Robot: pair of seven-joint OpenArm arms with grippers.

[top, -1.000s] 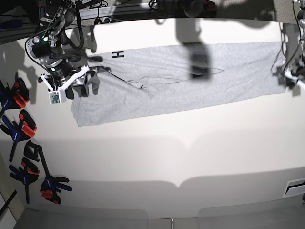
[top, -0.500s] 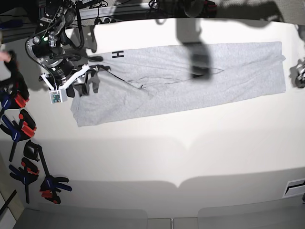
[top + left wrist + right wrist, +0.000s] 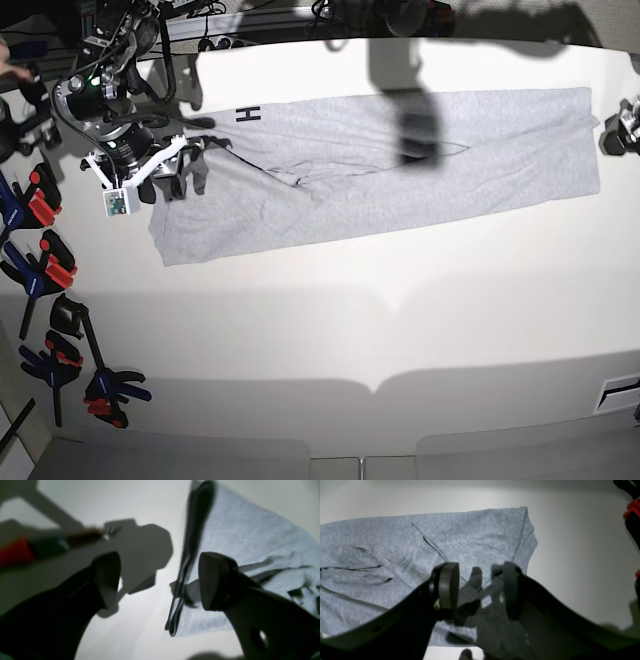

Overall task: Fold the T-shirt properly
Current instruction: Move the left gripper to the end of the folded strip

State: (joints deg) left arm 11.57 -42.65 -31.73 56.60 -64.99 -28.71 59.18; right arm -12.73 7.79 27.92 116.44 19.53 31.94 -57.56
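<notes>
On the white table [image 3: 330, 330], the large light heather-grey cotton T-shirt [image 3: 380, 160] lies as one long flat band from the left part of the base view to the right edge, with some black letters showing near its upper left corner. At the left side of that view my right gripper [image 3: 185, 172] hangs well above the left end of the shirt; the arm comes down from the upper left corner with the wrist bent so that the fingers point at the cloth. Its jaws stand partly apart and empty, and the wrist view shows grey fabric under the gap, but the tips do not touch it. To do this step well, I think this gripper should go to the near corner of the end and take all layers together, because a pinch on the top layer only would pull the band open. Across the table, at the right edge, my left gripper [image 3: 612, 133] is just beside the right end of the shirt and apart from it; its arm reaches in from the right side and is mostly out of view. Those jaws are wide apart and hold nothing, and the wrist view shows the folded hem between and below them. Both ends should then rise at the same height, so the fold stays straight.
</notes>
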